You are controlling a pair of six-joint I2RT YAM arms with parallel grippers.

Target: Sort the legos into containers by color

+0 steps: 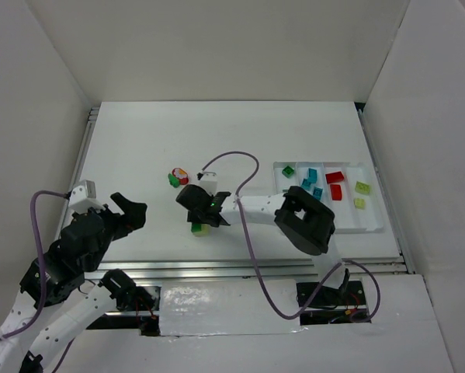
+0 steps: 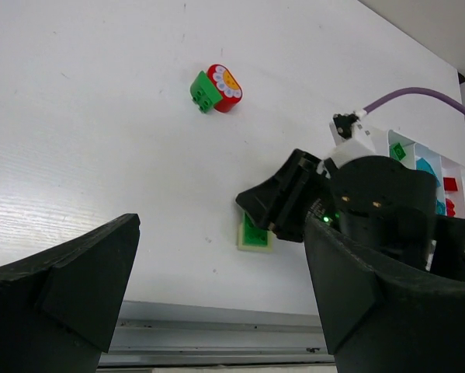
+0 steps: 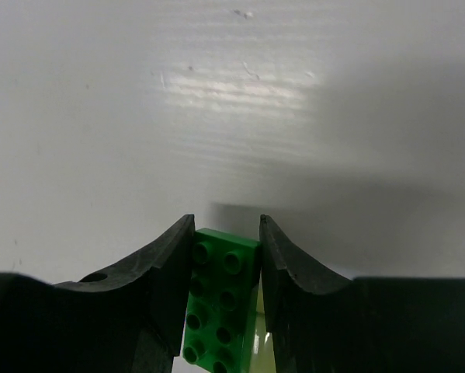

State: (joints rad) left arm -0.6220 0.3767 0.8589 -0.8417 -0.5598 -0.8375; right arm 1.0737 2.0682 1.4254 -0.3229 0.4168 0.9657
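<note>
My right gripper [image 1: 204, 216] is down at the table's middle front, its jaws closed against both long sides of a dark green lego [image 3: 220, 299] that sits on a pale yellow-green lego [image 1: 200, 229]. The left wrist view shows this pair [image 2: 255, 235] under the right gripper [image 2: 282, 208]. A small green lego [image 1: 172, 180] touches a red round piece [image 1: 182, 176] farther back. My left gripper [image 1: 133, 211] is open and empty at the front left. The white tray [image 1: 372, 227] on the right holds green [image 1: 289, 171], teal [image 1: 310, 178], red [image 1: 334, 177] and pale yellow-green [image 1: 362, 187] legos in separate compartments.
A purple cable [image 1: 236, 155] loops over the table behind the right arm. A metal rail [image 1: 255, 268] runs along the table's front edge. White walls enclose the back and both sides.
</note>
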